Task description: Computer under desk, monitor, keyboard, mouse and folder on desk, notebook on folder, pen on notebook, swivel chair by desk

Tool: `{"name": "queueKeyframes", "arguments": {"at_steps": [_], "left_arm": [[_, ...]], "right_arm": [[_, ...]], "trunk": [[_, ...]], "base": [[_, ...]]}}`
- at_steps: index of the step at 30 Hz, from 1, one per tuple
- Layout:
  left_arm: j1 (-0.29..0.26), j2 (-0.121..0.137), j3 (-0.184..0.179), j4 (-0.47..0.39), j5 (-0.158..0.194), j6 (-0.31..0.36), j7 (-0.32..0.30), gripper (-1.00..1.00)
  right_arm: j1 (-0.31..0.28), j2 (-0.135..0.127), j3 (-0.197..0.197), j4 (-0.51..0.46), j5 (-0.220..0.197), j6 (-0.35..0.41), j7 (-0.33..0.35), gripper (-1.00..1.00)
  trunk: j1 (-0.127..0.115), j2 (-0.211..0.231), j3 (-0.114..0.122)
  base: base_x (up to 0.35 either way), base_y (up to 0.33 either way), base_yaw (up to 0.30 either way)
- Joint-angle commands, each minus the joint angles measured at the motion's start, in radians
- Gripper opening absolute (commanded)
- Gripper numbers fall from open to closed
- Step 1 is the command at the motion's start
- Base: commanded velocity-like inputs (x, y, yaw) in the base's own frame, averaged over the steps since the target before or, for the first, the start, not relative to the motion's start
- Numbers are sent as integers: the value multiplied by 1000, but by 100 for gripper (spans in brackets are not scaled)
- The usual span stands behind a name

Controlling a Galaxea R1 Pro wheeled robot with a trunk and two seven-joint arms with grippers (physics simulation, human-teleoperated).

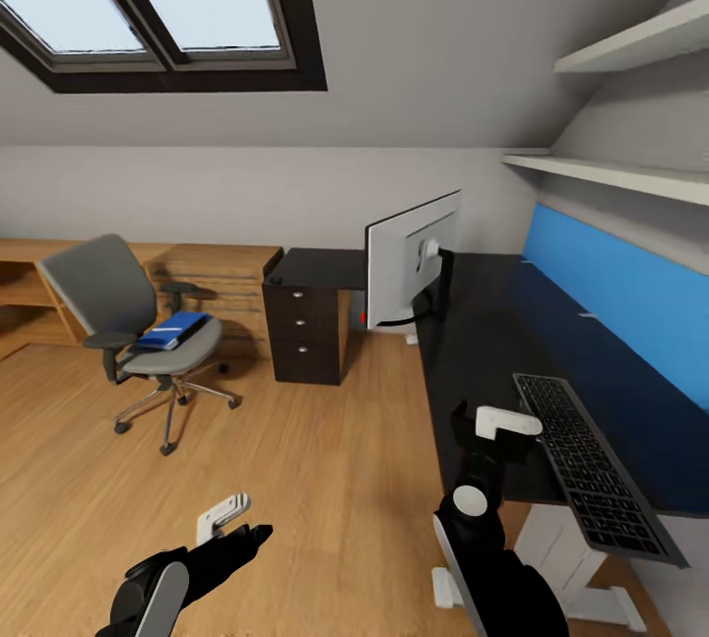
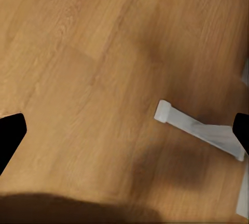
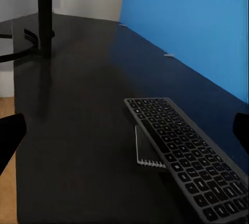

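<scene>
Slim dark keyboard with grey-black keys (image 1: 594, 465) lies on the long black desk with the blue back panel (image 1: 473, 342), but its near end overhangs the desk's front edge. In the right wrist view it also seems tilted, one long side raised off the top; could be a render quirk, hard to say.

Risk 1: any nudge from the right gripper (image 1: 504, 423), which hovers just beside the keyboard with jaws spread and empty, tips it off onto the wooden floor (image 1: 325, 479).

Risk 2: keyboard sits well apart from the wide grey-backed monitor on its thin black stand (image 1: 416, 258), which stands near the desk's edge and faces away from the blue panel. Sliding the keyboard toward it could clip the stand's round base.

Left gripper (image 1: 231, 517) is high over the floor, jaws apart, holding nothing.

Flat bright blue folder (image 1: 173, 330) lies on the grey padded swivel chair (image 1: 133, 327), well away from the desk.
</scene>
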Motion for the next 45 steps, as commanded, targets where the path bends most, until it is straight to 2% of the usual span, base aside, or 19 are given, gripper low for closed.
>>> {"name": "queueKeyframes", "arguments": {"at_steps": [1, 7, 23, 29, 32, 36, 38, 39, 41, 42, 43, 44, 45], "left_arm": [[-1, -1, 2, -1, 10, 5, 8, 100], [-1, -1, 2, -1, 6, 5, 8, 100], [-1, 0, 2, -1, 6, 5, 8, 100], [-1, 0, 3, -1, 6, 5, 8, 100], [-1, 0, 3, -1, 6, 5, 8, 100], [-1, -1, 2, -1, 7, 5, 8, 100], [-1, 0, 2, -1, 7, 5, 8, 100], [-1, 0, 2, -1, 6, 5, 8, 100], [-1, 0, 2, -1, 7, 5, 8, 100], [-1, 0, 2, -1, 7, 5, 8, 100], [-1, 0, 2, -1, 7, 5, 8, 100], [-1, 2, 3, -1, 8, 5, 8, 100], [-1, 2, 3, -1, 8, 5, 8, 100]], "right_arm": [[-1, 0, 2, 0, 7, 8, -3, 100], [-1, 0, 17, 1, 9, 4, -4, 100], [-1, -6, 0, -1, 5, -3, -3, 100], [-1, -8, -15, -4, -59, -28, -3, 100], [-1, -10, -41, -9, -106, -34, -2, 100], [-1, -11, -59, -32, -132, -36, -1, 100], [-1, -11, -65, -45, -162, -39, -1, 100], [-1, -12, -78, -54, -241, -43, -1, 100], [-1, -14, -88, -60, -287, -45, -1, 100], [0, -17, -97, -69, -333, -47, -1, 100], [0, -20, -100, -76, -356, -47, -1, 100], [14, -32, -116, -98, -480, -64, 1, 100], [16, -33, -120, -99, -498, -74, 2, 100]], "trunk": [[0, -1, -1], [0, -1, -1], [0, -1, -1], [0, -1, -1], [0, -1, -1], [0, -1, -1], [0, -1, -1], [0, -1, -1], [0, -1, -1], [0, -1, -1], [0, -1, -1], [0, -1, -1], [0, -1, -1]], "base": [[-231, -261, 0], [-177, -296, 0], [-159, -314, 0], [-164, -314, 0], [-164, -314, 0], [-165, -313, 0], [-164, -299, 0], [-96, -161, 0], [-69, -116, 0], [-39, -66, 0], [-31, -53, 0], [-7, -11, 0], [-5, -9, 0]]}}
